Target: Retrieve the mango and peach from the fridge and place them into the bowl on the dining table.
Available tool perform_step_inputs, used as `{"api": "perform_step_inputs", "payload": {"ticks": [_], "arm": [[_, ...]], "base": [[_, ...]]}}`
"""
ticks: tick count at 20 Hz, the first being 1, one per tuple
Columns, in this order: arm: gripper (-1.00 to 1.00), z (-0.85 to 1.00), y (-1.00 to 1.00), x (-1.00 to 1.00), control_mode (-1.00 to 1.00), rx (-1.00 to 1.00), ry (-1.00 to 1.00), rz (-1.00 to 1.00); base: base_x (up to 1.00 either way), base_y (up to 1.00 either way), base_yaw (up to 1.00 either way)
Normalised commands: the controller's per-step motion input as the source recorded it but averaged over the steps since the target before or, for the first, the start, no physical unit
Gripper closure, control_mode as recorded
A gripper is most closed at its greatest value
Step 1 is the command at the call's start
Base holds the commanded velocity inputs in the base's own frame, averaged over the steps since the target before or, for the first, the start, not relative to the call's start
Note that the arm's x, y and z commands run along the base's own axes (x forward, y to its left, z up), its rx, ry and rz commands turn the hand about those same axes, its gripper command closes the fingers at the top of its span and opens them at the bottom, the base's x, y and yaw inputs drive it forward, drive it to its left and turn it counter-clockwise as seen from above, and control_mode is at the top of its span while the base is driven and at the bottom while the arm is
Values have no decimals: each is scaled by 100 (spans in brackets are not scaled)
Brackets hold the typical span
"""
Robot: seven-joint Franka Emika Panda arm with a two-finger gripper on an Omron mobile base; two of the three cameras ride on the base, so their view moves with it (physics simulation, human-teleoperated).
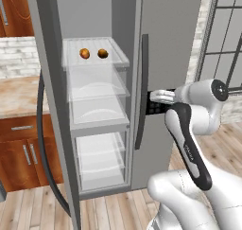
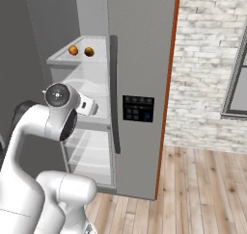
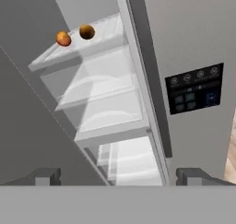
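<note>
With jaws wide and empty, the gripper (image 3: 118,176) could clip the shelf (image 1: 96,54) edge reaching the two fruits (image 1: 93,53).

The tall grey two-door fridge (image 1: 172,44) wears a flat matte grey, with a long dark curved vertical handle (image 1: 142,92) and a black control panel (image 2: 138,108) showing faint bluish squares just ahead of the small dark-tipped pincer (image 3: 119,176). Its open half is white inside, the clear shelves (image 1: 97,89) pale and glassy. Far above the pincer sit two small round fruits: an orange-red one (image 3: 63,38) and a browner orange one (image 3: 87,32), possibly shaded. Off to one side stand a whitish-grey brick wall (image 2: 205,64), light wooden plank flooring (image 2: 193,194), and reddish-brown wooden cabinets (image 1: 23,153) under a beige rust-veined stone counter top (image 1: 19,96).
</note>
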Motion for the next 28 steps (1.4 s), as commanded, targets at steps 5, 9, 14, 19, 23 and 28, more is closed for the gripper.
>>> {"api": "perform_step_inputs", "payload": {"ticks": [5,9,14,19,23,28], "arm": [[-100,6,-43,-39,-100,-11,0,0],[-100,0,-18,-58,-100,-10,0,0],[-100,0,-3,-75,-100,-12,-3,0],[-100,0,0,-39,-100,-7,0,0],[-100,0,0,1,-100,-1,4,0],[-100,0,0,20,-100,0,6,0]], "base": [[0,0,0],[0,0,0],[0,0,0],[0,0,0],[0,0,0],[0,0,0]]}}
